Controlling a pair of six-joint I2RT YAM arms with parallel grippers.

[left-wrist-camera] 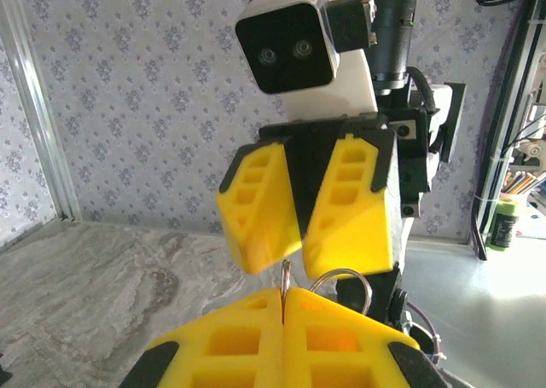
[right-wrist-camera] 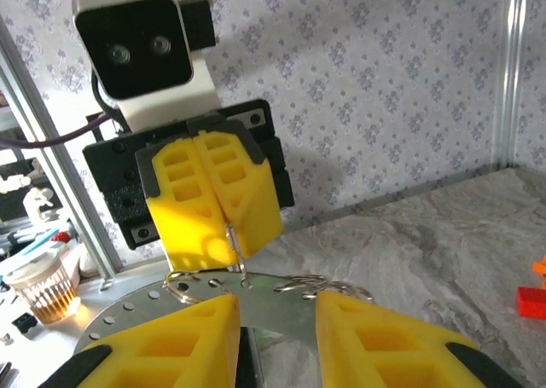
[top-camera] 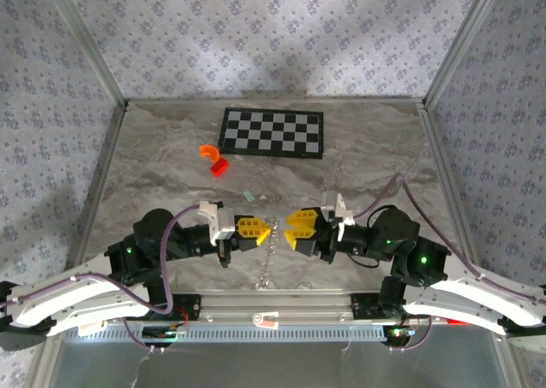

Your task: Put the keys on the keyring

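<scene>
As left gripper pinches keyring, walls distant

The grey marbled table carries a black-and-white checkerboard lying flat at its far middle. Just left of that and a touch nearer, an orange curved piece and a red piece sit side by side. Nearer still, the tiny teal key lies beside a small whitish piece.

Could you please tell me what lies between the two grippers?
The keyring: in the top view its chain runs between the left gripper, shut on it, and the right gripper.
</scene>
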